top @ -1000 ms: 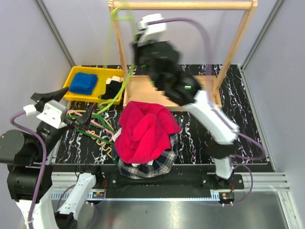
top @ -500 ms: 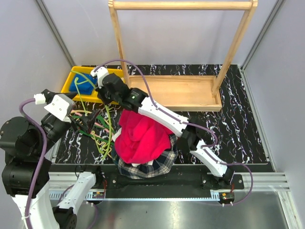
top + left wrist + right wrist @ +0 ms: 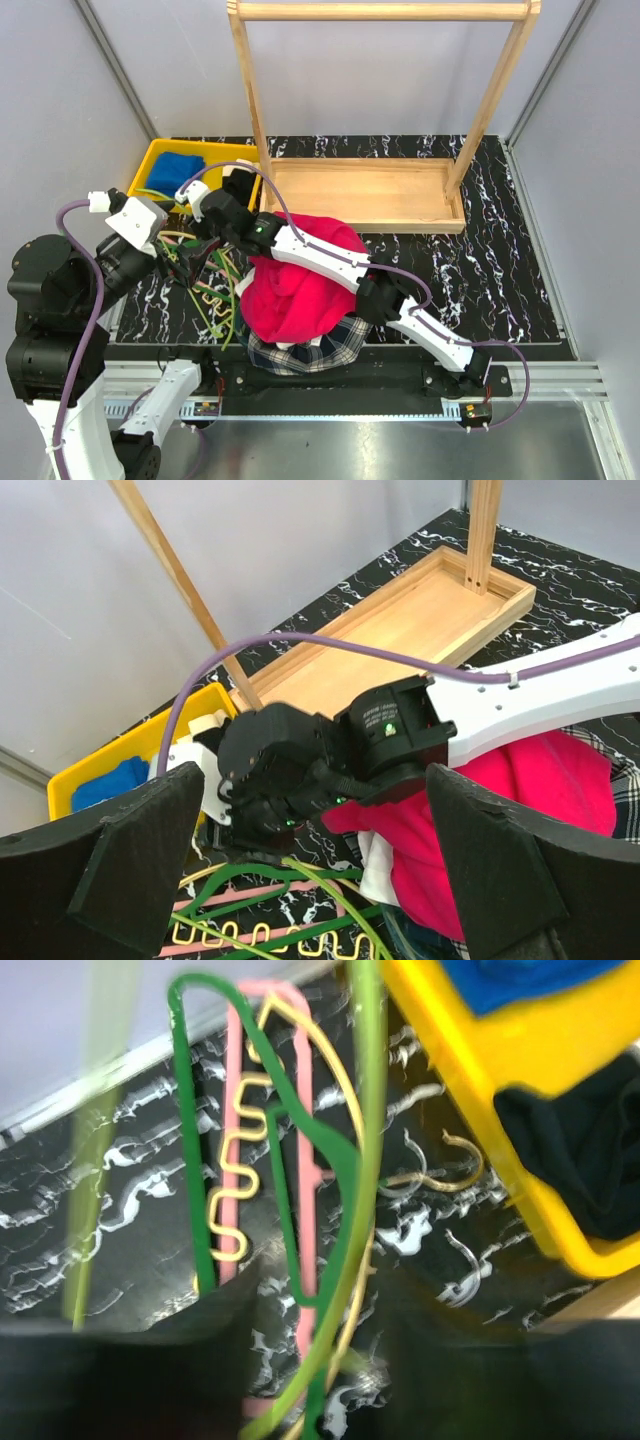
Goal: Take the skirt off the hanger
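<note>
The light green hanger is bare and lies across the pile of hangers on the left of the table. In the right wrist view its wire runs between my right gripper's fingers. My right gripper hovers low over that pile, its jaws apart and not pinching the wire. What I take for the skirt, a red garment, lies crumpled on a heap of clothes at the front middle. My left gripper stands wide open, empty, just left of the right gripper.
Green, pink and yellow hangers lie tangled on the marbled table. A yellow bin with blue and black cloth sits at the back left. A wooden rack stands behind. Plaid cloth lies under the red garment.
My right arm swung from the wooden rack down to the left with the bare light green hanger, lowered it onto the hanger pile, and its jaws opened. The left arm shifted slightly.
</note>
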`<action>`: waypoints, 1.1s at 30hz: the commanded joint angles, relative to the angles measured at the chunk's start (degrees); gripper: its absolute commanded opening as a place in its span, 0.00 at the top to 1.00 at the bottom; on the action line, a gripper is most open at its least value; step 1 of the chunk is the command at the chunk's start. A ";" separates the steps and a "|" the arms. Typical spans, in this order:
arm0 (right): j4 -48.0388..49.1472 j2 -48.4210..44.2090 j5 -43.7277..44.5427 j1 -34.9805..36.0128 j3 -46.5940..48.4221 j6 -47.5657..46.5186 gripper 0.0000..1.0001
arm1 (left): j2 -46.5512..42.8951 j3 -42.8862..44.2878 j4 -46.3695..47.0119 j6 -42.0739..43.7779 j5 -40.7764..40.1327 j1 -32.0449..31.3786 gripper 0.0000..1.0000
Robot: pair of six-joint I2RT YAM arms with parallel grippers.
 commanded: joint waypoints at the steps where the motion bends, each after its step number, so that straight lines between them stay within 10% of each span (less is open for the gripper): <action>1: 1.04 -5.81 1.19 0.33 -4.44 3.60 0.26 | 1.84 1.41 -0.28 0.03 0.82 0.27 0.01; 3: 0.34 -9.23 2.59 0.24 -7.68 4.05 0.00 | 2.19 1.67 0.07 -0.23 -0.06 0.27 0.01; 18: -36.40 -54.46 41.96 0.24 -13.94 11.70 0.00 | 10.35 4.39 4.20 -4.52 -10.44 0.27 0.01; 33: -33.94 -94.76 36.00 0.24 -42.15 26.90 0.00 | 9.04 -4.04 3.95 -10.16 -14.74 0.54 0.01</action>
